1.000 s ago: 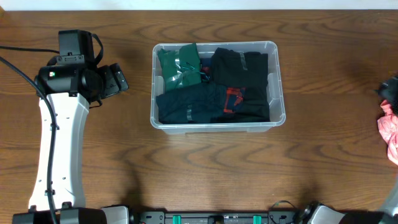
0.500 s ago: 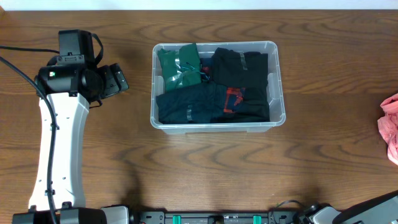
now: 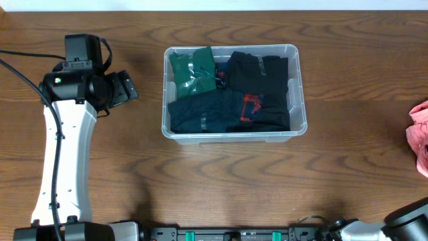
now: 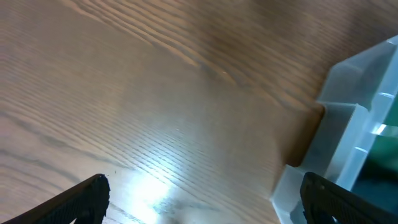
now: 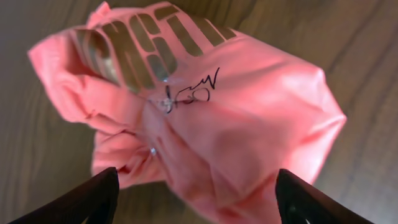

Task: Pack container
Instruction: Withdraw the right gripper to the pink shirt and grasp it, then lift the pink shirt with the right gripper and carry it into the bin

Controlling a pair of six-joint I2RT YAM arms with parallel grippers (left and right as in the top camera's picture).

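The container (image 3: 231,136), a clear plastic tub, stands mid-table and holds a folded green garment (image 3: 192,70), a dark navy one (image 3: 200,114) and a black one with a red print (image 3: 257,94). My left gripper (image 3: 127,87) hovers open left of the tub. In the left wrist view, the left gripper (image 4: 204,186) has only bare wood between its fingers, and the container's corner (image 4: 348,124) shows at the right. A pink bundle (image 3: 419,137) with metallic lettering lies at the table's right edge. My right gripper (image 5: 196,186) is open just over the pink bundle (image 5: 205,112), one finger on each side.
The white left arm (image 3: 60,154) runs along the table's left side, with a black cable (image 3: 20,73) running over it. A grey part of the right arm (image 3: 408,217) shows at the bottom right corner. Brown wood surrounds the tub.
The dark part of the right arm seen beside the pink bundle a second ago has left the overhead view. The bundle, the tub and the left arm have stayed put.
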